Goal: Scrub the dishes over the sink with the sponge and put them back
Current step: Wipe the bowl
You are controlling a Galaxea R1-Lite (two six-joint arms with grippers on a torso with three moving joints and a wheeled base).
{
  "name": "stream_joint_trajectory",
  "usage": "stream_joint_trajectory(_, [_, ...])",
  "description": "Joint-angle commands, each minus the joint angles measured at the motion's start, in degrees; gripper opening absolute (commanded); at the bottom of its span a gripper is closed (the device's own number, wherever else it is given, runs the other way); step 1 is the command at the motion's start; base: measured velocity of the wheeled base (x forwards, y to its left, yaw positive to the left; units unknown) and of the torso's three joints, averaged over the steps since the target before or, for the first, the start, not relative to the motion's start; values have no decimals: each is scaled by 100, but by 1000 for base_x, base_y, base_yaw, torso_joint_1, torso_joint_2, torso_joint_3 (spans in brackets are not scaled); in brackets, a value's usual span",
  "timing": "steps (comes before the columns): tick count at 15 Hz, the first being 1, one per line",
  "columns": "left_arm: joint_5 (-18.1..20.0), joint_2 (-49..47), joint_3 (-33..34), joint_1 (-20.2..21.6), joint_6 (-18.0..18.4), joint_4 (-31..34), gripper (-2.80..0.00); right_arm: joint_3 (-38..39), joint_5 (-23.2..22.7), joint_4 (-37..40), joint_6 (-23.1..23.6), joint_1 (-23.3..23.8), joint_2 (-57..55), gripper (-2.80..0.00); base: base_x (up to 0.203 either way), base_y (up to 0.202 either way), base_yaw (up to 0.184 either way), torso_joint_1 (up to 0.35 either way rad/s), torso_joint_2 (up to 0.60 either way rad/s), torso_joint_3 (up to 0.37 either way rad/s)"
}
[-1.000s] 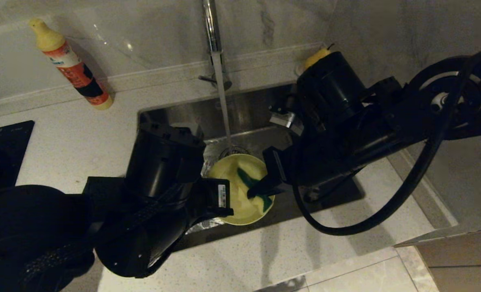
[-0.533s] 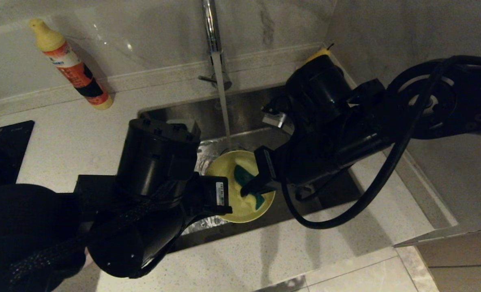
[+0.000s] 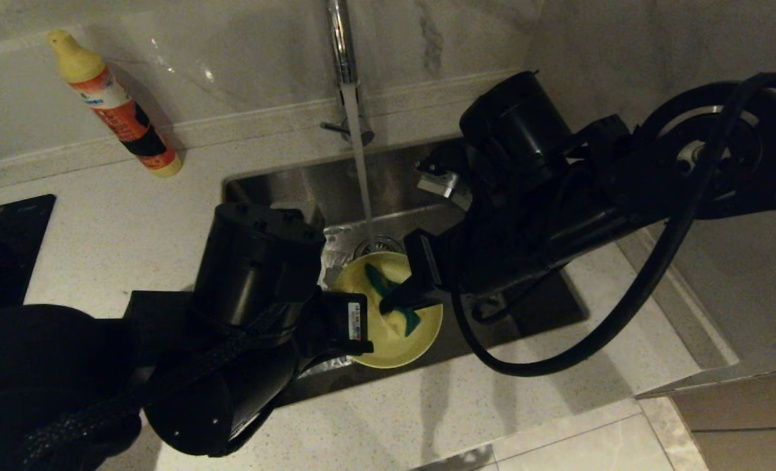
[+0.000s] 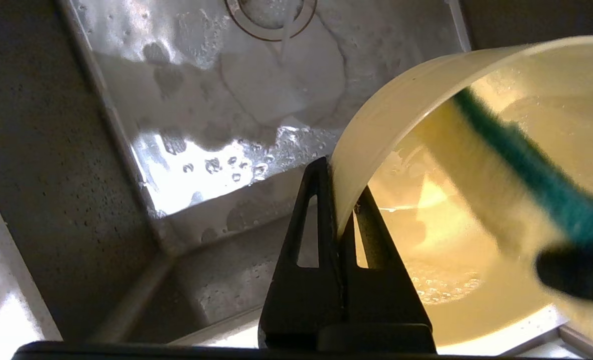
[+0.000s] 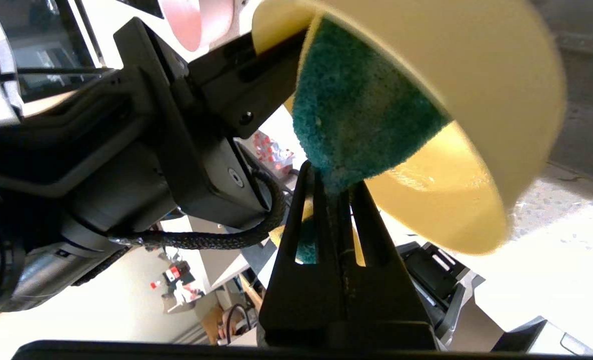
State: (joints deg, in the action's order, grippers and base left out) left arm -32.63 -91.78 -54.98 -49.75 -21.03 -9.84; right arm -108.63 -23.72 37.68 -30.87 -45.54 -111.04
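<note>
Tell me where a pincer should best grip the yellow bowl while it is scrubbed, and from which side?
Probably the thin rim, from the side away from the sponge. The yellow bowl is open and tilted, so one finger fits inside the wall, one outside. The left pincer holds it so over the sink, leaving the inside free for the right pincer.

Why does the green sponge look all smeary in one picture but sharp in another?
Left wrist view: the sponge is streaked, blurred inside the yellow bowl, and glare shines off the wet sink. Right wrist view: its green face looks crisp, but the bowl's rim is soft.
</note>
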Motion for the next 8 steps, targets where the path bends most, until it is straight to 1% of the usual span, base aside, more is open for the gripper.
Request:
stream_joint_trajectory(1, [-24,11,-4,0,-15,-9,-280,8,-10,20,-8,118,39,-280,0,0,0,0,0,0])
stream_joint_trajectory(4, [-37,64,5,9,-15,-18,-280,77,-10,29,-7,235,49,-280,0,0,0,0,0,0])
stream_joint_trajectory(8, [-50,152,-27,9,-6,-18,-280,260,-10,38,-6,233,67,-280,0,0,0,0,0,0])
